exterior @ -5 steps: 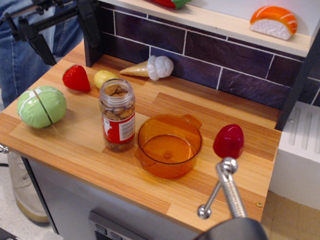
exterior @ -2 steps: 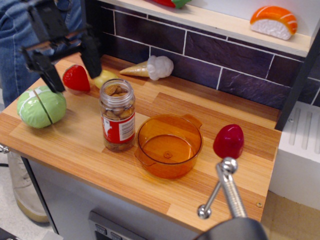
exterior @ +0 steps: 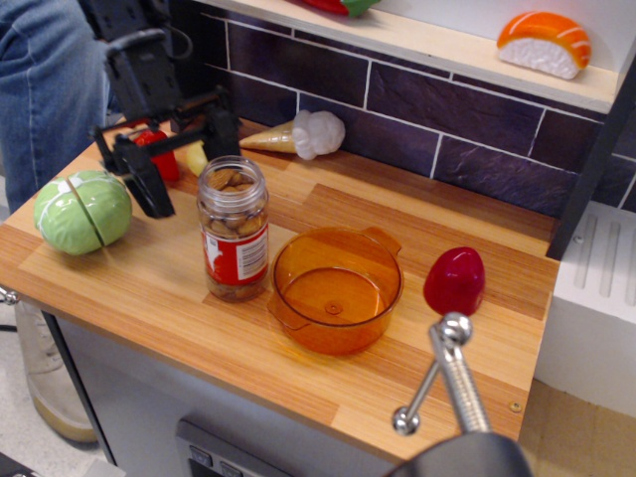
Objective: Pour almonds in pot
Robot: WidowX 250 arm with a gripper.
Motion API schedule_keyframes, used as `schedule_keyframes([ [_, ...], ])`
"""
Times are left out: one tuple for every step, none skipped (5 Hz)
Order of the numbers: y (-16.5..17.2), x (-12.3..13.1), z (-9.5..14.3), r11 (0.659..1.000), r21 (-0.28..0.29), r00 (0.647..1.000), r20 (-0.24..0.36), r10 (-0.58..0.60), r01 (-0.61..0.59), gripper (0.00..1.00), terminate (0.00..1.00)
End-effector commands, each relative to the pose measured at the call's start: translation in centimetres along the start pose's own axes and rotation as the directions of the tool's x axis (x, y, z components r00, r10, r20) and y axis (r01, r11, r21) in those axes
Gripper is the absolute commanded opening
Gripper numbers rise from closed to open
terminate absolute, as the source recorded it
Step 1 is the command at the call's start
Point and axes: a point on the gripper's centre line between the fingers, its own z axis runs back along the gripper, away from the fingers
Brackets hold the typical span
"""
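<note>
The almonds [exterior: 231, 185] fill a clear, lidless plastic jar [exterior: 234, 231] with a red-and-white label, standing upright on the wooden counter. The translucent orange pot [exterior: 336, 290] with two small side handles sits empty just right of the jar. My black gripper [exterior: 187, 157] is open and empty, hanging just left of and behind the jar's top, one finger [exterior: 149, 181] to the left and the other near the jar's rim. It does not touch the jar.
A green cabbage toy [exterior: 82, 211] lies at the counter's left. A red strawberry [exterior: 157, 151] and a yellow toy sit behind the gripper. An ice cream cone [exterior: 298, 134] lies by the tiled back wall. A glossy red egg-shaped toy [exterior: 454, 280] stands right of the pot.
My gripper has come down and to the right from the upper left corner, ending close beside the jar. The jar and pot have not moved.
</note>
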Motion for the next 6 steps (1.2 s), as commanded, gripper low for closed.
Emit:
schedule_keyframes([
  [0.2, -1.0, -1.8, 1.0, 0.012, 1.0, 0.0, 0.001, -0.001, 1.0, 0.0],
  [0.1, -2.1, -2.6, 1.0, 0.017, 1.0, -0.028, 0.004, -0.004, 1.0, 0.0],
  [0.2, -2.6, -3.4, 0.999, 0.041, 0.998, -0.049, 0.038, -0.036, 1.0, 0.0],
  [0.3, -3.1, -3.1, 1.0, -0.003, 0.999, -0.035, 0.022, -0.022, 1.0, 0.0],
  [-0.2, -2.9, -1.9, 0.996, -0.068, 0.999, 0.006, 0.05, -0.05, 0.0, 0.0],
  [-1.3, -3.8, -0.5, 0.986, -0.165, 0.992, 0.12, 0.03, -0.01, 0.0, 0.0],
])
